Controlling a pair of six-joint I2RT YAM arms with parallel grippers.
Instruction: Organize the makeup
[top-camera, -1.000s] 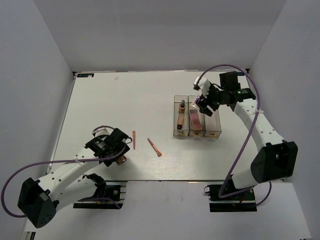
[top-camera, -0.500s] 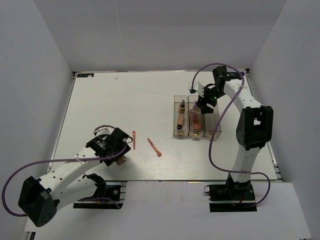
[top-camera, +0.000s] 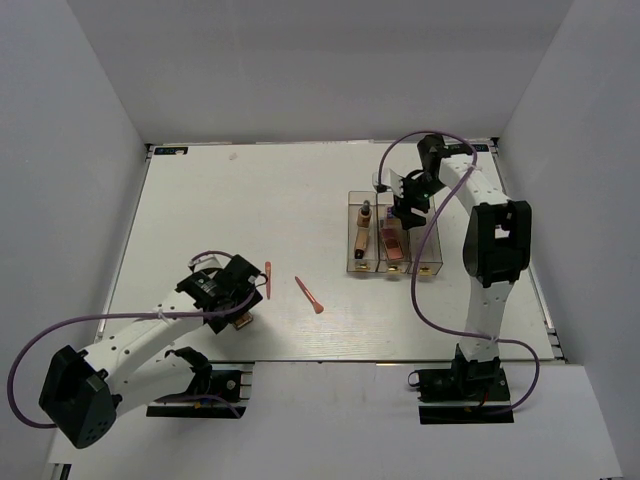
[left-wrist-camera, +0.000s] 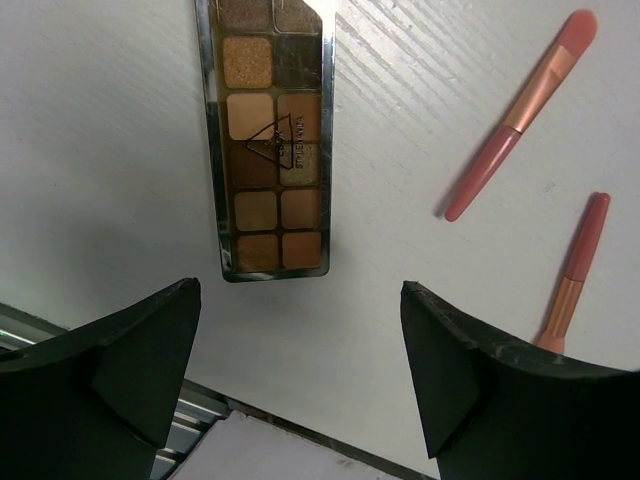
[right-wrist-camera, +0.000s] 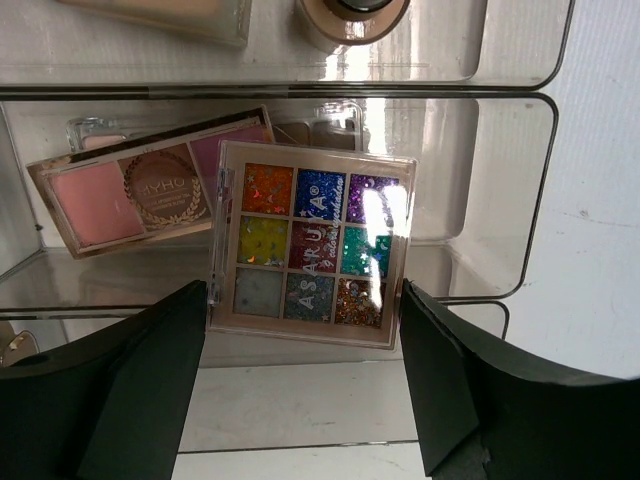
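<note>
Brown palette (left-wrist-camera: 272, 150) lies flat on the table (left-wrist-camera: 100, 150) just ahead of my left gripper (left-wrist-camera: 298, 290), whose jaws stand wide apart with nothing between them. A pink stick (left-wrist-camera: 520, 115) and a second stick (left-wrist-camera: 573, 270) lie to its right. My right gripper (right-wrist-camera: 303, 295) hangs over the middle box (right-wrist-camera: 520, 200), jaws holding a glitter palette (right-wrist-camera: 312, 245) above a pink palette (right-wrist-camera: 120, 195).
</note>
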